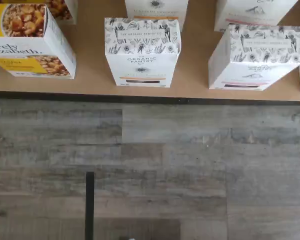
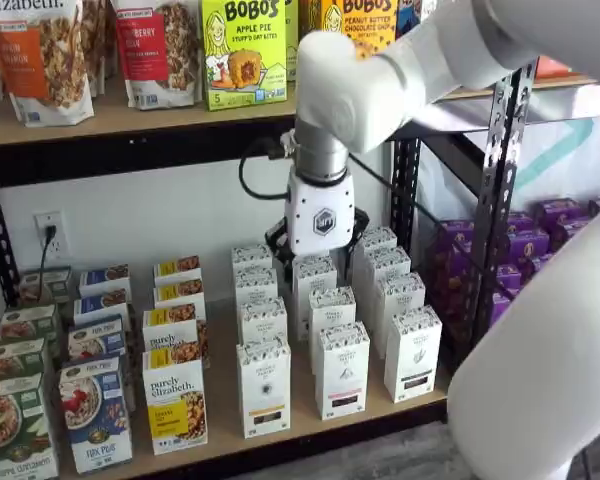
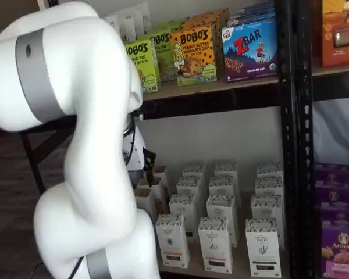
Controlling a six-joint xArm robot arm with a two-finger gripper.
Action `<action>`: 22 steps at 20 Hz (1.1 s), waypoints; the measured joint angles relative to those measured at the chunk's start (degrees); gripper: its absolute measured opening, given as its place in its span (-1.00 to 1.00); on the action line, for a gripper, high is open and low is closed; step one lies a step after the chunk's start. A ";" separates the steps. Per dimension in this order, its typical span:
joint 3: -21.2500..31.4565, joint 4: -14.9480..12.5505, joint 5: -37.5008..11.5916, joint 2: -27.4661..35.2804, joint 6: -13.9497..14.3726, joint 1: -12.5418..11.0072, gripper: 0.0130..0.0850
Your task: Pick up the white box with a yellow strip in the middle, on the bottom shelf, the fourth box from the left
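The white box [image 1: 142, 52] has a speckled top and a yellowish-orange strip low on its front. It stands upright at the front edge of the bottom shelf [image 1: 90, 82], between a granola box and a similar carton. In a shelf view it is the front white box [image 2: 263, 386] of the leftmost white row. My gripper [image 2: 318, 245] hangs in front of the white rows, above and behind that box and touching nothing. Only black bits show beside its white body, but the fingers stand open. In a shelf view the arm hides most of the gripper.
A "purely elizabeth" granola box [image 1: 27, 40] stands to one side of the white box. A white carton with a reddish strip [image 1: 255, 57] stands to the other side. More white cartons [image 2: 342, 370] fill the rows behind. A black upright [image 2: 500, 200] bounds the bay. Grey plank floor [image 1: 150, 165] lies below.
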 joint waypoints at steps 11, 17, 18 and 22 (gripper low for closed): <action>-3.28 7.11 -13.05 17.08 -7.33 -2.47 1.00; -6.67 5.62 -17.78 25.79 -7.36 -3.73 1.00; -7.31 5.44 -18.56 27.30 -7.37 -3.89 1.00; -9.09 4.80 -21.74 31.69 -7.15 -4.21 1.00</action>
